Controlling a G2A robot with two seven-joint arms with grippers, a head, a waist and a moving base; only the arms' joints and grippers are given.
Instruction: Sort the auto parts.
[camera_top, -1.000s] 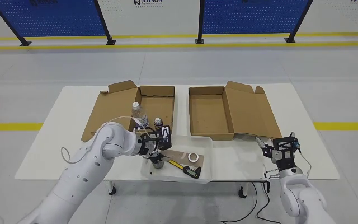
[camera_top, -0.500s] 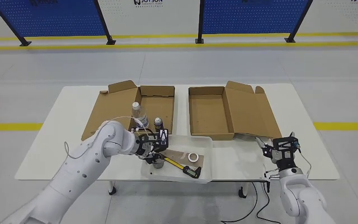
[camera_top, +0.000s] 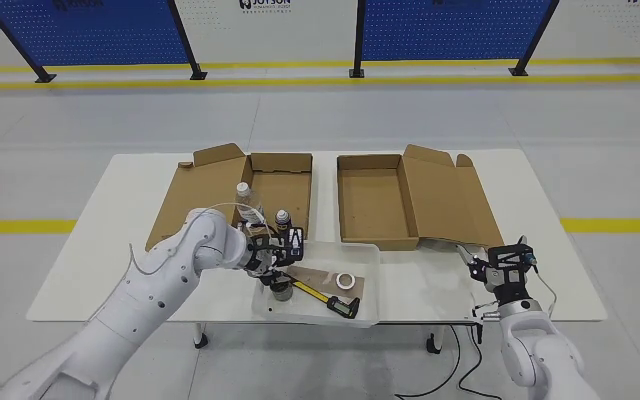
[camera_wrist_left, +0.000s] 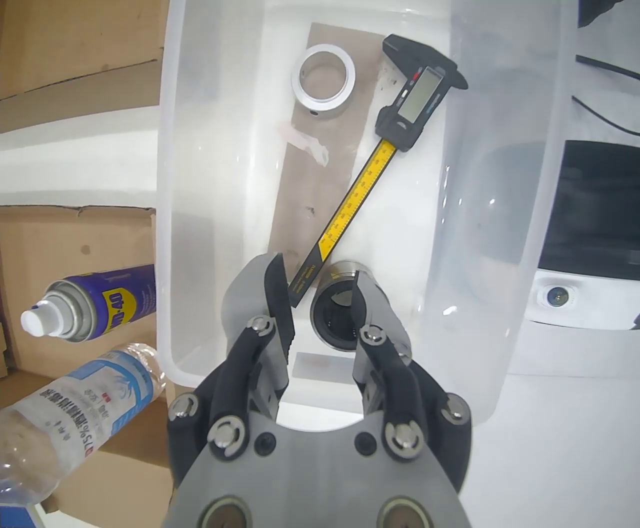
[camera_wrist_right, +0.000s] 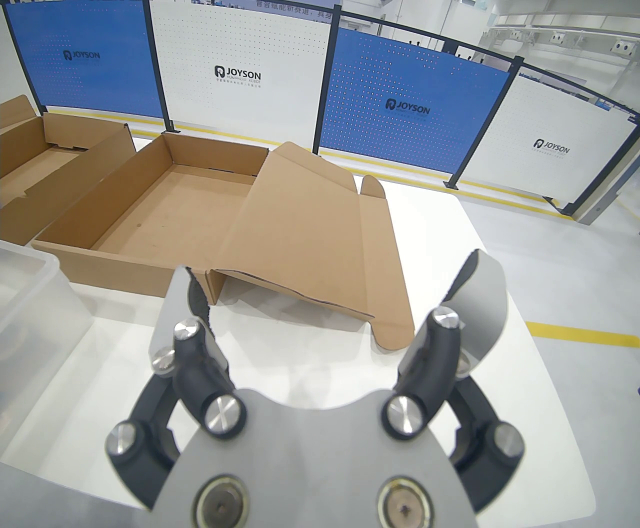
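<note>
Left end effector (camera_wrist_left: 317, 276) still astride bearing (camera_wrist_left: 332, 316); elbow shifted back.

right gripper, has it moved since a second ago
No. The right gripper sits in the same place by the right cardboard box flap, near the table front edge.

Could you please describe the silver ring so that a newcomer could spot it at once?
Find the clear bin at the table's robot-side edge. On the brown card inside it, beside the caliper's black head, sits the silver ring. It is a short, bright, open hoop; the bin's other round part is a taller, dark-bored cylinder.
</note>
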